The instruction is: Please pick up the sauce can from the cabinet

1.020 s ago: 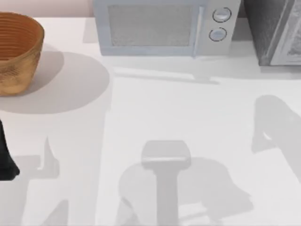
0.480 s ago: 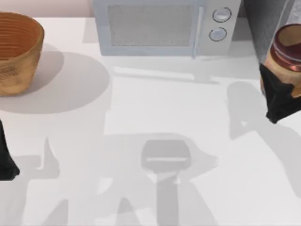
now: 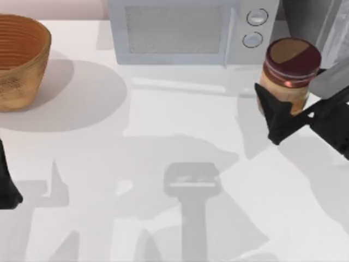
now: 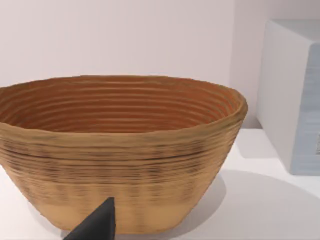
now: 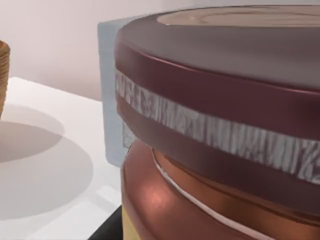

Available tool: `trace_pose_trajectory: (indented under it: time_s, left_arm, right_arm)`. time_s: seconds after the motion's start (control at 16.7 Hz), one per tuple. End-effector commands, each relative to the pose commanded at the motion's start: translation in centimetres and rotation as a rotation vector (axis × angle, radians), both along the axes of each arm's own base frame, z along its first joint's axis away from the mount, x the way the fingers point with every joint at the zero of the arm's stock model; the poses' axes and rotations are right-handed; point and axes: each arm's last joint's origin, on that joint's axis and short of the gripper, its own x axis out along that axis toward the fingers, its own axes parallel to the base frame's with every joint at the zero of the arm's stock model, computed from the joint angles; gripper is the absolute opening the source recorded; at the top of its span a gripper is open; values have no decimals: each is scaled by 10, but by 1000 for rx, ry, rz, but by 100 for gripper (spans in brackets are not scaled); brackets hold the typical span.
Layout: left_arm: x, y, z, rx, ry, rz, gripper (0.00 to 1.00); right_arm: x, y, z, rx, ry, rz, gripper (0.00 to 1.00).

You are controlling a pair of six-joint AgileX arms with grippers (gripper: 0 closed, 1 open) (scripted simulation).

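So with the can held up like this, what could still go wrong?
The right gripper grips the sauce can low on its body, so the tall can might tip or slip. The can hangs close to the microwave and the cabinet; a swing could clip either one. The left gripper is parked far off.

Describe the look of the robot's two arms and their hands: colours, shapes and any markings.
Both are matt black with no markings or cables visible. The right hand has angular, wedge-shaped fingers on a black arm link. The left hand is a dark tapered shape at the table's left edge, with a pointed fingertip visible.
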Motion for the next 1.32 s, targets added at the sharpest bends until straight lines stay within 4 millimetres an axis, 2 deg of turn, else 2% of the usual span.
trace_pose_trajectory:
  time_s: [0.3,0.48,0.96,1.32]
  left_arm:
    - [0,0,0,0,0,0,100]
    - [0,0,0,0,0,0,100]
    - [0,0,0,0,0,0,100]
    - [0,0,0,0,0,0,100]
  right_arm:
    - [18,22,-43,6,5,96,0]
    - [22,30,-59,12,-2,134,0]
    - [24,31,-63,15,-3,138,0]
    - [50,56,-77,18,-10,140,0]
